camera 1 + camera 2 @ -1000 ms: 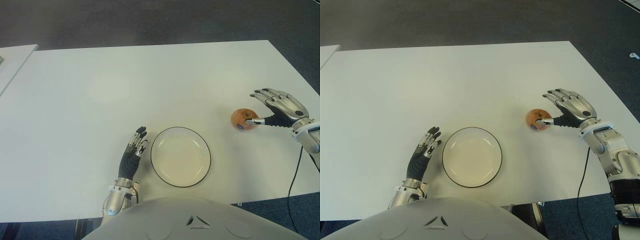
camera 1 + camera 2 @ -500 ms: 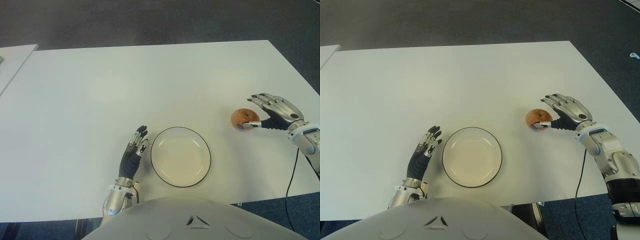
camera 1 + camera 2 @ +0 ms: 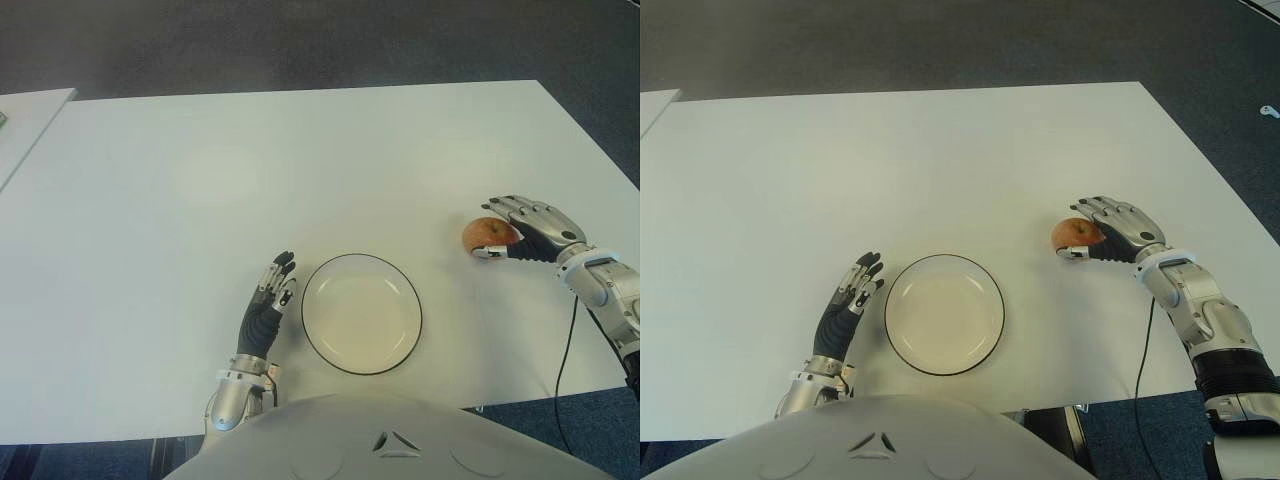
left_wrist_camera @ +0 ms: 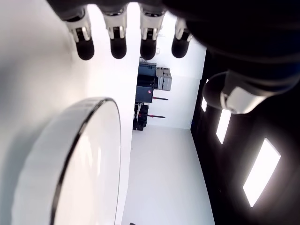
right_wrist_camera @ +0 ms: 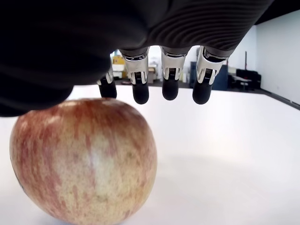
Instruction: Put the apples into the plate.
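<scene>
One red-yellow apple (image 3: 485,233) sits on the white table (image 3: 300,170), right of the empty black-rimmed white plate (image 3: 360,315). My right hand (image 3: 517,231) arches over the apple's right side, its fingers (image 5: 169,79) stretched along the far side and the thumb low at the near side. The fingers are spread, not closed around the fruit, and the apple (image 5: 84,159) still stands on the table. My left hand (image 3: 268,305) shows flat just left of the plate (image 4: 70,164), fingers (image 4: 117,44) straight and holding nothing.
A second white table's corner (image 3: 25,115) shows at the far left. A black cable (image 3: 565,370) hangs from my right forearm over the table's near right edge. Dark floor surrounds the table.
My right hand has come down and in toward the apple, so its fingers now reach along the far side. The apple, plate and left hand have not moved.
</scene>
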`<state>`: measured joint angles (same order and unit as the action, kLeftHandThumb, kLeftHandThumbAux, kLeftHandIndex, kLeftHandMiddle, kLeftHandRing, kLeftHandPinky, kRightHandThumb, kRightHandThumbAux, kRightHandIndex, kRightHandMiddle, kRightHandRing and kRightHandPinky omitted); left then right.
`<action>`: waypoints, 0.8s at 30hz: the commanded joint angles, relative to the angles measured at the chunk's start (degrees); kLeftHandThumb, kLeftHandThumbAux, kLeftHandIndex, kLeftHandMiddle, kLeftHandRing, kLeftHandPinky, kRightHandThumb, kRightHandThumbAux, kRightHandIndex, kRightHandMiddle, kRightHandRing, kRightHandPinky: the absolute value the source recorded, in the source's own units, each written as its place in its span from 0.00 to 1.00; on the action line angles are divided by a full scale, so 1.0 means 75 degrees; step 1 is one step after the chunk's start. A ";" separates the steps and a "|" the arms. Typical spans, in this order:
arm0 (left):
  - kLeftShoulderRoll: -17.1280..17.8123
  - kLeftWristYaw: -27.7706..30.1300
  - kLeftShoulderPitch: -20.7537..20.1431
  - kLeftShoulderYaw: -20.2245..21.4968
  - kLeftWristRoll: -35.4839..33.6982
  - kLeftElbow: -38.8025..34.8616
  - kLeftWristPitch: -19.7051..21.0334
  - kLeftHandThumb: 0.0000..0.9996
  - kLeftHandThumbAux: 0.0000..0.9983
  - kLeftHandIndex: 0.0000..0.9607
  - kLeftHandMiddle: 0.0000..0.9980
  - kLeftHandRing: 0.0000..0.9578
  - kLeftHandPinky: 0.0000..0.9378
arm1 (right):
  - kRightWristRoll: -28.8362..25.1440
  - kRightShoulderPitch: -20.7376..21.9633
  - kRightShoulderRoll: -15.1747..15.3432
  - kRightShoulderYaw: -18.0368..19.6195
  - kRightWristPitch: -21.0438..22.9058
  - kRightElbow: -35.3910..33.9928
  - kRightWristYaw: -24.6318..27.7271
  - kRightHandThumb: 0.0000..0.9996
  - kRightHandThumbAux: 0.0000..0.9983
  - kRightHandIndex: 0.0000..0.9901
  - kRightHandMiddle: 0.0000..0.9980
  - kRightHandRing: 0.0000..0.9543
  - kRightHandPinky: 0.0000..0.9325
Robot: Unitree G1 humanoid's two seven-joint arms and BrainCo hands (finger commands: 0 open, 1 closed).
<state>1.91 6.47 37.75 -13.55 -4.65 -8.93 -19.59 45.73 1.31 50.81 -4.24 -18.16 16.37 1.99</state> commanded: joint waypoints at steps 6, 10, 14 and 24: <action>0.0098 0.0195 -0.0016 0.0090 -0.0059 0.0191 -0.0116 0.00 0.41 0.00 0.00 0.00 0.00 | 0.0089 0.0482 -0.0311 -0.0617 -0.0025 0.0951 -0.0477 0.29 0.20 0.00 0.00 0.00 0.00; 0.0082 0.0197 -0.0018 0.0108 -0.0046 0.0206 -0.0143 0.00 0.40 0.00 0.00 0.00 0.00 | 0.0124 0.0644 -0.0401 -0.0825 -0.0069 0.1355 -0.0819 0.30 0.20 0.00 0.00 0.00 0.00; 0.0097 0.0229 -0.0030 0.0139 -0.0085 0.0197 -0.0103 0.00 0.40 0.00 0.00 0.00 0.00 | 0.0126 0.0798 -0.0489 -0.1011 -0.0107 0.1649 -0.1081 0.30 0.20 0.00 0.00 0.00 0.00; 0.0138 0.0371 -0.0086 0.0208 -0.0169 0.0281 -0.0216 0.00 0.41 0.00 0.00 0.00 0.00 | 0.0168 0.1446 -0.0839 -0.1570 -0.0079 0.2799 -0.1516 0.30 0.21 0.00 0.00 0.00 0.00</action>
<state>2.56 8.41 37.13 -12.27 -5.55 -7.95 -20.90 46.00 10.76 46.95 -13.10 -18.73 32.39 -9.66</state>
